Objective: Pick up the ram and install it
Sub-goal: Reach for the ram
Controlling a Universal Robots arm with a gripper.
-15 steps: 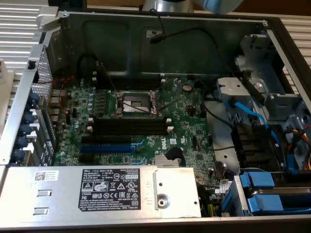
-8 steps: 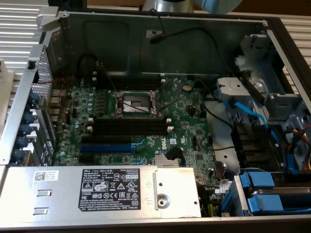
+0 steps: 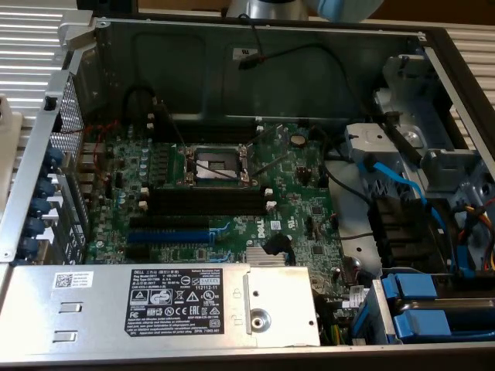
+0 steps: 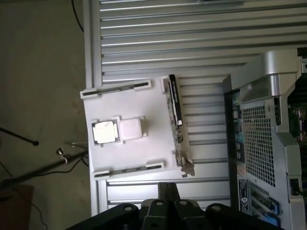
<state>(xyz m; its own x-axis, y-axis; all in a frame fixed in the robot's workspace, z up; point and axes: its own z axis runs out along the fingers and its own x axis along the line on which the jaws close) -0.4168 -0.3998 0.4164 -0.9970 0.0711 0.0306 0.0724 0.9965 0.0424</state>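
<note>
- My gripper (image 4: 168, 188) is pinched fully together, the jaws touching with nothing between them.
- The ram (image 4: 175, 101) stands on its long edge along one rim of the tray (image 4: 139, 103). It is out ahead of my jaws and well apart from them, so no part of the pickup is done yet.
- The CPU (image 4: 104, 132) lies on the same tray, ahead of my jaws and off to the side away from the case (image 4: 261, 139).
- The case stands on the other side of my jaws, its perforated wall facing the rim that carries the ram.
- Coming down with my jaws pinched like this is a risk. The tips would strike the ram's top edge instead of straddling it, and could tip it out of its holder or chip it.
- The stick is thin and stands on edge. A grip that is off-centre or skewed could let it swing, and then it would not meet a slot squarely.
- There is ample room between the ram and the case wall, so a finger on that side should clear the wall.
- Inside the case, the black slots (image 3: 205, 202) lie beside the blue slot (image 3: 168, 232). Pressing the ram into the wrong slot, or with it reversed, would strain the board.
- I cannot tell whether the slots' end clips stand open.
</note>
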